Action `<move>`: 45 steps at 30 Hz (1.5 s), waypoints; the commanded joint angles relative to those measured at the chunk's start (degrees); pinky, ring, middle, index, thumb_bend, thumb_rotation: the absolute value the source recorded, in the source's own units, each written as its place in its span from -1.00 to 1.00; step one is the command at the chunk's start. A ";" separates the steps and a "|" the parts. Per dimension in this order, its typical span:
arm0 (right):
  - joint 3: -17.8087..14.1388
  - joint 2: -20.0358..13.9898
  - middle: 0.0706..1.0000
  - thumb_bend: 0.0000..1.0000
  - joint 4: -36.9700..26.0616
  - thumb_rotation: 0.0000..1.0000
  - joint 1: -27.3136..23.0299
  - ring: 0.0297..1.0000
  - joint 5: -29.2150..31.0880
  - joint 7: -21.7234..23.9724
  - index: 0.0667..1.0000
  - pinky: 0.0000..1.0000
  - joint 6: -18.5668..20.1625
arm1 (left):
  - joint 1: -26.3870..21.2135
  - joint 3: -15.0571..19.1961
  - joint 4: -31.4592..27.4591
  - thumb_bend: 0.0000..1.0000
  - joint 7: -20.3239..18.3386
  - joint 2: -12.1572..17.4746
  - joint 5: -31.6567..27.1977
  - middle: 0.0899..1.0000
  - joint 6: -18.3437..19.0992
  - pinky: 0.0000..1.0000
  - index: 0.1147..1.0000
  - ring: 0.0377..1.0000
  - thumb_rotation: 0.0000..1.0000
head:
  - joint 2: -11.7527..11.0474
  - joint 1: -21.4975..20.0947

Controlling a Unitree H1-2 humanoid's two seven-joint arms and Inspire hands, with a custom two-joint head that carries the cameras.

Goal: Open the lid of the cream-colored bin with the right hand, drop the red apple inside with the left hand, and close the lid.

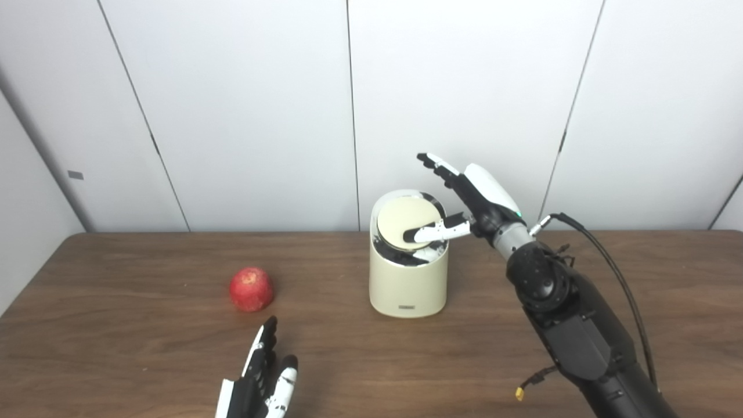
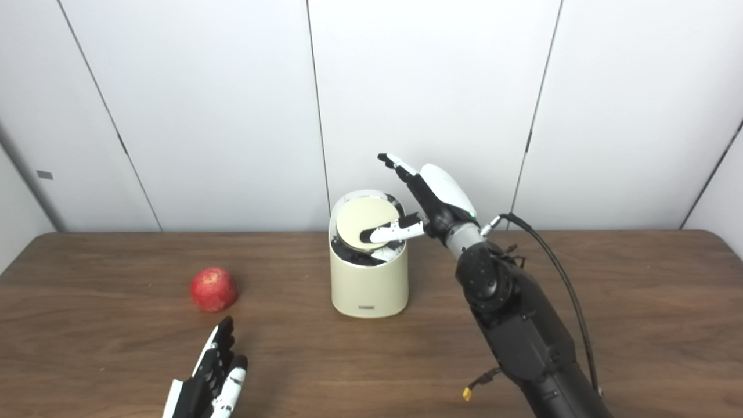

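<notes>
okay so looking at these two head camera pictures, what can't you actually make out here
- Inside of the cream-colored bin: hidden in both views by its closed lid and the right hand.
- Whether the right hand's thumb touches the lid or only passes in front of it: unclear.
- Left hand: wrist and arm cut off by the bottom edge.
- Small label low on the bin's front: too small to read.
- Far side of the red apple: faces away.

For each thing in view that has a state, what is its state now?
Cream-colored round bin: upright on the table.
Cream disc lid: closed, dark shiny rim around it.
Red apple: on the table, untouched.
Right hand: open, thumb against the lid.
Left hand: open, near the apple, holding nothing.
</notes>
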 commanded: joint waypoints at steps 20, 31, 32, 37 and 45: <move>-12.22 -1.59 0.82 -0.03 -20.87 0.37 15.08 0.77 12.64 0.58 0.83 0.70 5.35 | 1.28 -0.08 -0.25 -0.46 -0.50 0.44 0.64 0.99 0.71 1.00 0.99 1.00 -0.15 | 0.28 -0.61; -16.73 -1.62 0.88 0.14 -23.00 0.47 25.79 0.88 21.62 1.14 0.87 0.87 -0.83 | 0.94 0.67 -0.52 -0.45 -1.03 1.25 0.75 0.99 1.84 1.00 0.98 1.00 -0.06 | 0.98 -1.99; -17.04 -1.50 0.91 0.12 -23.41 0.53 26.79 0.90 23.04 1.51 0.89 0.92 -1.26 | 0.96 0.78 -0.72 -0.41 -1.04 1.21 0.66 0.99 2.24 1.00 0.98 1.00 -0.04 | 1.05 -2.08; -18.63 0.09 0.98 0.11 -24.45 0.77 31.06 0.99 27.88 1.17 0.92 0.99 -3.20 | 0.95 1.31 -1.10 -0.40 -1.48 1.26 0.07 0.99 2.46 1.00 1.00 1.00 -0.01 | 1.60 -2.57; -20.57 3.36 0.97 0.10 -25.53 0.95 37.98 0.98 31.46 0.08 0.93 1.00 -6.84 | 0.57 2.40 -0.71 -0.44 -2.06 0.83 -2.31 0.99 0.74 1.00 0.98 1.00 0.23 | 2.59 -3.20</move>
